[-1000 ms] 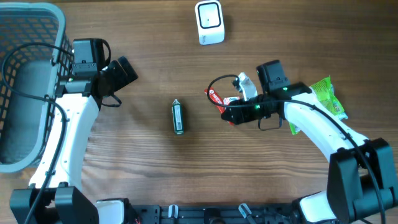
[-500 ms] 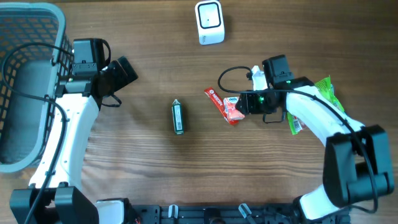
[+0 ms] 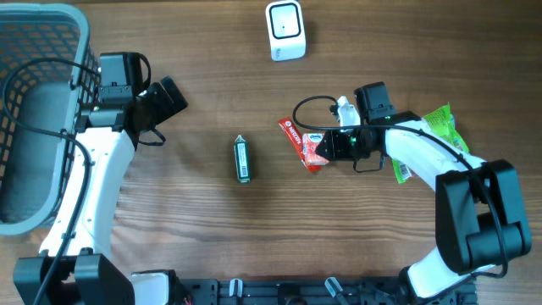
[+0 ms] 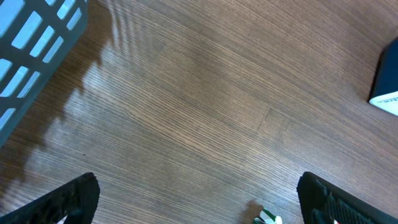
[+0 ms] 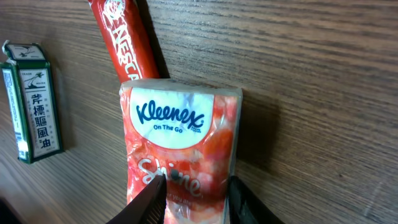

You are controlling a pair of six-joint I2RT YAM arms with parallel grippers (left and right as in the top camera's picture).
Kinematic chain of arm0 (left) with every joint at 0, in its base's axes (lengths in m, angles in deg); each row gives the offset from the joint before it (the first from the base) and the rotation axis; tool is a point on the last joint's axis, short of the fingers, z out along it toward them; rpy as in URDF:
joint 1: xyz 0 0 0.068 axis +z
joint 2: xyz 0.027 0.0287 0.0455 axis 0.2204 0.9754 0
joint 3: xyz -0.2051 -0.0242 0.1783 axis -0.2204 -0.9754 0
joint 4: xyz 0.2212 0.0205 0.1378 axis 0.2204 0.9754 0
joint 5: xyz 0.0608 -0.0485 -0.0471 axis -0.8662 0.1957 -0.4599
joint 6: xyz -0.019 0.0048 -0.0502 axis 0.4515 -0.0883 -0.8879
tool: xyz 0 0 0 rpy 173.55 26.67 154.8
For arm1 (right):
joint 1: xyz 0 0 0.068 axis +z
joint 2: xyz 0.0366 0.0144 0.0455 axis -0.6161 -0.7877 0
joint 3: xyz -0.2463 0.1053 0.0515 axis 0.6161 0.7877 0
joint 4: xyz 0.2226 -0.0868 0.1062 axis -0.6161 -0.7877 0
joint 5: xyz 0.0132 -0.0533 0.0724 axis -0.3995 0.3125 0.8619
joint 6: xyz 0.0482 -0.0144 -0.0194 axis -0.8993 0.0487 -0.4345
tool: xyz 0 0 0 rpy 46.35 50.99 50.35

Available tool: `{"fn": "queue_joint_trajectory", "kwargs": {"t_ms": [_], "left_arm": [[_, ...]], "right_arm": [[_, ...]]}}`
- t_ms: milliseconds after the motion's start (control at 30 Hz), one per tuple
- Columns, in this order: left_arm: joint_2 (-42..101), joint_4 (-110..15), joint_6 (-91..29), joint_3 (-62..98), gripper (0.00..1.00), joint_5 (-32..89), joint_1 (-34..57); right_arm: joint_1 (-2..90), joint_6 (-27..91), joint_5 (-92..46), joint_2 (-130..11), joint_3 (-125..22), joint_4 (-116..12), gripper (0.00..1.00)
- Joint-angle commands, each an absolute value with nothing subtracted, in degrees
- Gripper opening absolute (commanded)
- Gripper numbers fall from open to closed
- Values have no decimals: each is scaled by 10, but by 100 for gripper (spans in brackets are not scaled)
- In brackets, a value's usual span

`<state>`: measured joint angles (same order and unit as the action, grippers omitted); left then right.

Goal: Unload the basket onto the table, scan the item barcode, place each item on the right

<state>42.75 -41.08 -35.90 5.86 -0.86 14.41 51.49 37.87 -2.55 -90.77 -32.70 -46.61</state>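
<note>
A red and white Kleenex tissue pack (image 5: 180, 137) lies on the wooden table beside a red Nescafe stick (image 5: 127, 43). My right gripper (image 5: 194, 196) is closed on the pack's near end, one finger on each side. From overhead, the right gripper (image 3: 327, 144) meets the tissue pack (image 3: 314, 151) right of centre. A white barcode scanner (image 3: 284, 30) stands at the far edge. My left gripper (image 3: 169, 97) hovers open at the left, and its wrist view shows the left gripper (image 4: 199, 202) spread wide over bare wood.
A small green box (image 3: 243, 159) lies at the table's centre. A green snack packet (image 3: 442, 131) sits under the right arm. A grey plastic basket (image 3: 80, 38) fills the far left. The Nescafe stick (image 3: 292, 133) touches the tissue pack.
My right gripper has narrowed around the tissue pack and shifted slightly left. The left arm has not moved.
</note>
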Motion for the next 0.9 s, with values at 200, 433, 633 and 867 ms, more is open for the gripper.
{"fn": "queue_joint_trajectory", "kwargs": {"t_ms": [200, 433, 633, 867], "left_arm": [[424, -412, -360, 66, 100, -12, 146], [424, -412, -360, 66, 100, -12, 146], [424, -412, -360, 66, 100, -12, 146], [424, -412, -360, 66, 100, -12, 146]], "right_arm": [[516, 348, -11, -917, -271, -399, 5], [516, 340, -91, -793, -303, -458, 4], [516, 353, -237, -695, -487, -672, 4], [527, 423, -393, -695, -652, -692, 4]]}}
